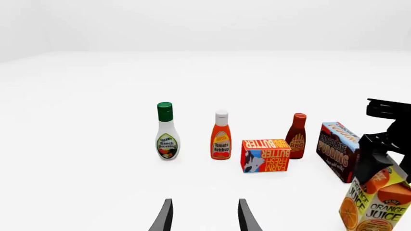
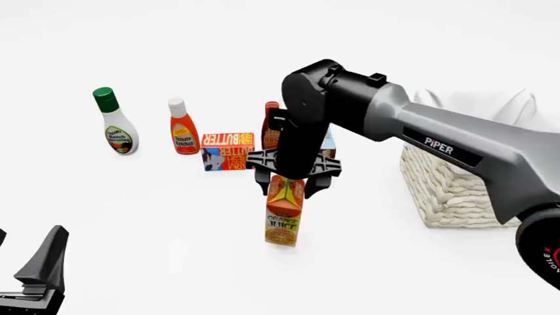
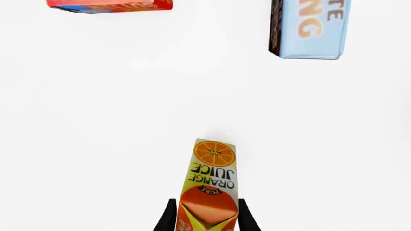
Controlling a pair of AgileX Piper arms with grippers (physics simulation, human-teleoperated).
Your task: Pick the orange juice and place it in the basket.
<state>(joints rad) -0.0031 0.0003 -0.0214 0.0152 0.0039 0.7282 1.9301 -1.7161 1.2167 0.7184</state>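
Observation:
The orange juice (image 2: 284, 220) is an orange and yellow gable-top carton, upright in the middle of the table. My right gripper (image 2: 293, 177) comes down from above and is shut on its gabled top. The right wrist view shows one finger on each side of the carton (image 3: 209, 178). I cannot tell whether its base touches the table. The carton (image 1: 378, 202) also shows in the left wrist view. The basket (image 2: 450, 190) is cream wicker with a white liner and stands to the right of the carton. My left gripper (image 2: 39, 269) is open and empty at the near left (image 1: 205, 219).
Behind the carton stands a row: ranch dressing (image 2: 117, 128), ketchup bottle (image 2: 183, 131), butter box (image 2: 227, 151), BBQ sauce bottle (image 2: 270, 128) and a chocolate pudding box (image 1: 339, 149). The pudding box stands closest behind my right gripper.

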